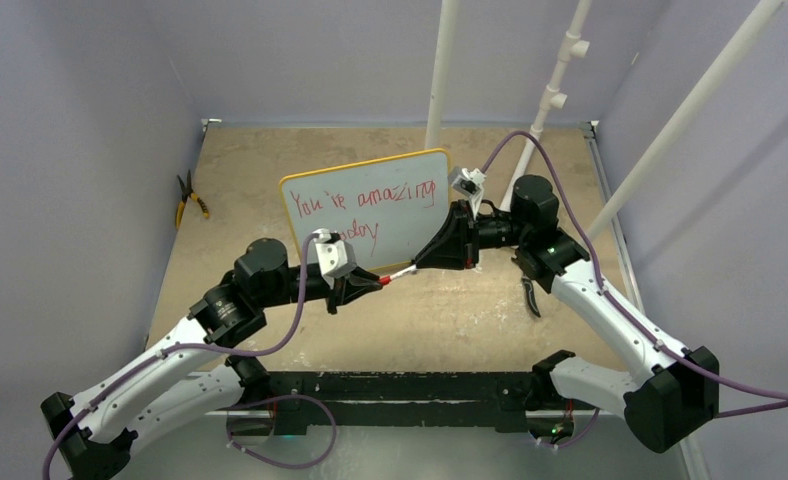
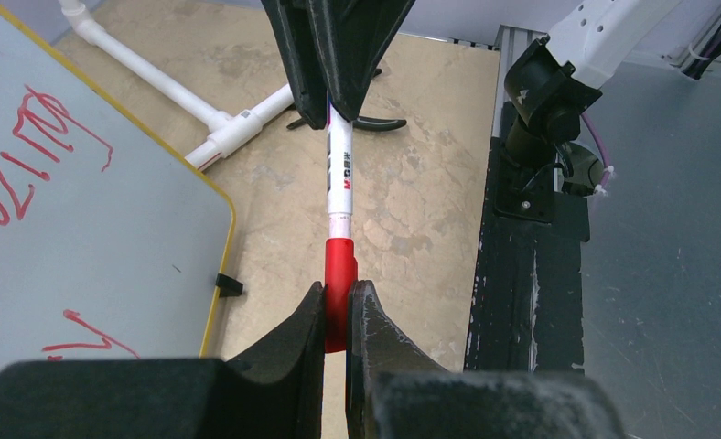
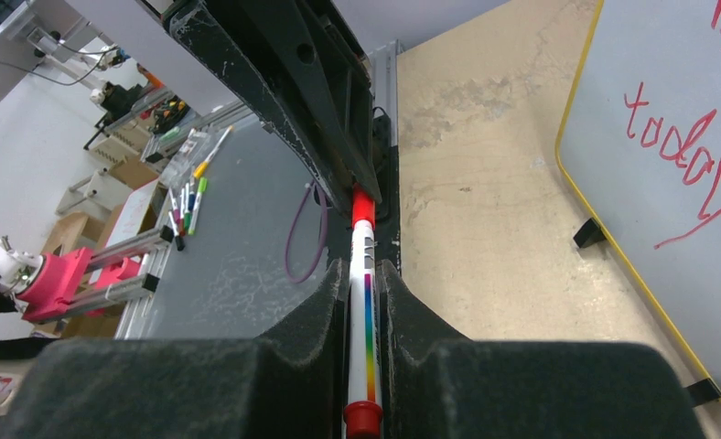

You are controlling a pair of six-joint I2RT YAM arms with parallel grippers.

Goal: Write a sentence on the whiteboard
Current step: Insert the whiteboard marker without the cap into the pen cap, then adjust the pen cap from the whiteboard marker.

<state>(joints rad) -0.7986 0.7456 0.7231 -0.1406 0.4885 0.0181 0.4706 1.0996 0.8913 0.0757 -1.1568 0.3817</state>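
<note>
The whiteboard [image 1: 365, 208] stands upright at the table's middle, yellow-framed, with red writing "You're amazing today". It also shows in the left wrist view [image 2: 82, 229] and the right wrist view [image 3: 677, 155]. A white marker [image 1: 402, 272] with a red cap [image 2: 339, 274] spans between both grippers in front of the board. My left gripper [image 1: 378, 283] is shut on the red cap. My right gripper [image 1: 422, 262] is shut on the marker's white barrel [image 3: 361, 311], whose rainbow stripe shows between the fingers.
Yellow-handled pliers [image 1: 189, 198] lie at the table's far left. White pipe posts [image 1: 440, 75] rise behind the board, with a pipe foot [image 2: 210, 119] on the table. A black curved object [image 1: 530, 296] lies by the right arm. The black base rail [image 1: 400, 385] runs along the near edge.
</note>
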